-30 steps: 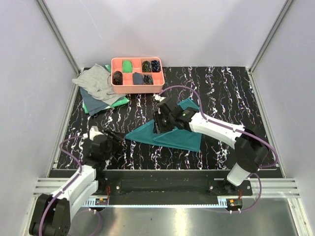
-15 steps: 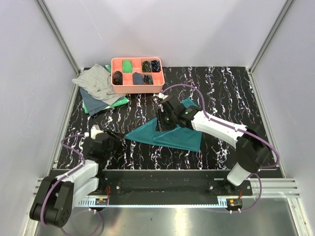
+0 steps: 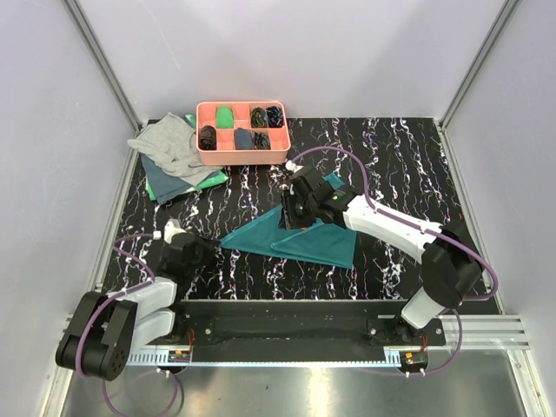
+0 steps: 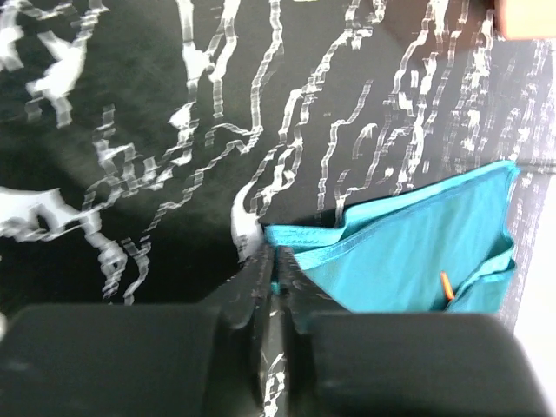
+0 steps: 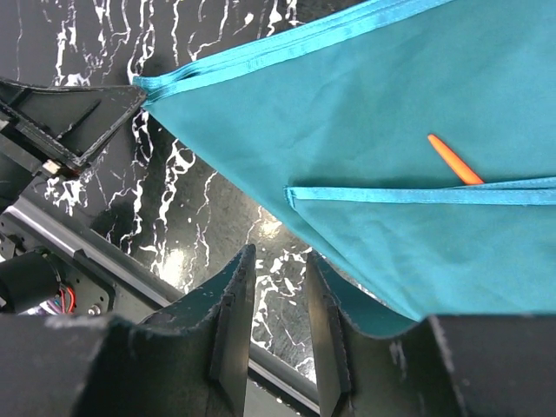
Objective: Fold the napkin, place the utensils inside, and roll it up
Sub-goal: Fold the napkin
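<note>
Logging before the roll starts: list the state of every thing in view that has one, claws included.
napkin: folded into a triangle, lying flat.
orange fork: tucked under a fold, only its tip showing.
left claw: shut on the napkin's left corner.
right claw: open, empty, over the napkin's edge.
grey cloth: crumpled in a heap.
tray: upright, several compartments filled.
</note>
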`<state>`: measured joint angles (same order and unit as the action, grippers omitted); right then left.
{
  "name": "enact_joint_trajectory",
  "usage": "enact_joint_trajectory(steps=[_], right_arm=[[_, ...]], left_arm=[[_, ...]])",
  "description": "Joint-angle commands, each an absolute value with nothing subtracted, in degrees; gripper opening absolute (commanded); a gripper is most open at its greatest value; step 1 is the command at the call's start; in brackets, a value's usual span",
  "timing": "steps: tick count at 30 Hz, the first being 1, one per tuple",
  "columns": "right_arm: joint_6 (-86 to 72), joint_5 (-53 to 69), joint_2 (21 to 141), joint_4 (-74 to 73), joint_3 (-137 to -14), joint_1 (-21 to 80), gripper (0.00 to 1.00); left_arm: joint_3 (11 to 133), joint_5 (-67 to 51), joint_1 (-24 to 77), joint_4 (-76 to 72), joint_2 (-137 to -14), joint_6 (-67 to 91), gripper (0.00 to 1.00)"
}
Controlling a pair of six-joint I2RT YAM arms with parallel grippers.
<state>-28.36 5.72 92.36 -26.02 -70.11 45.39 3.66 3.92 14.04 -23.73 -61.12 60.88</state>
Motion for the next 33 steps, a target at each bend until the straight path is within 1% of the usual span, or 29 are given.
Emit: enact_joint_trajectory(steps=[1, 5, 11, 17, 23, 26, 29, 33], right_arm=[[-29.09, 6.33, 89.21, -25.14, -69.35, 43.43, 0.38], [-29.18, 6.68, 87.89, -24.87, -67.86, 41.41, 0.37], [-29.27, 6.24, 85.26, -24.70, -65.13, 38.24, 0.37], [-31.02, 4.31, 82.53, -24.70, -61.97, 35.60, 0.37], [-32.25, 1.85, 79.90, -24.70, -59.15, 33.93, 0.38], [-32.78, 0.71, 78.31, -24.61, -57.92, 33.66, 0.38], [-33.57, 0.26, 76.47, -24.61, -56.61, 33.49, 0.38], [-35.33, -3.68, 72.70, -24.70, -54.24, 33.31, 0.38]], left_arm=[[4.83, 2.20, 14.50, -25.40, -65.29, 56.70, 0.00], [6.94, 0.36, 14.50, -27.07, -66.00, 53.62, 0.00], [14.83, -8.69, 16.17, -31.64, -67.15, 48.43, 0.00], [23.45, -9.23, 25.39, -33.92, -71.36, 45.00, 0.00], [30.92, -13.08, 35.41, -43.05, -80.58, 45.70, 0.00], [34.96, -15.63, 40.15, -47.52, -88.39, 45.53, 0.00], [39.09, -17.13, 44.29, -50.35, -94.19, 45.26, 0.00], [44.02, -20.21, 48.42, -52.56, -100.10, 44.21, 0.00]])
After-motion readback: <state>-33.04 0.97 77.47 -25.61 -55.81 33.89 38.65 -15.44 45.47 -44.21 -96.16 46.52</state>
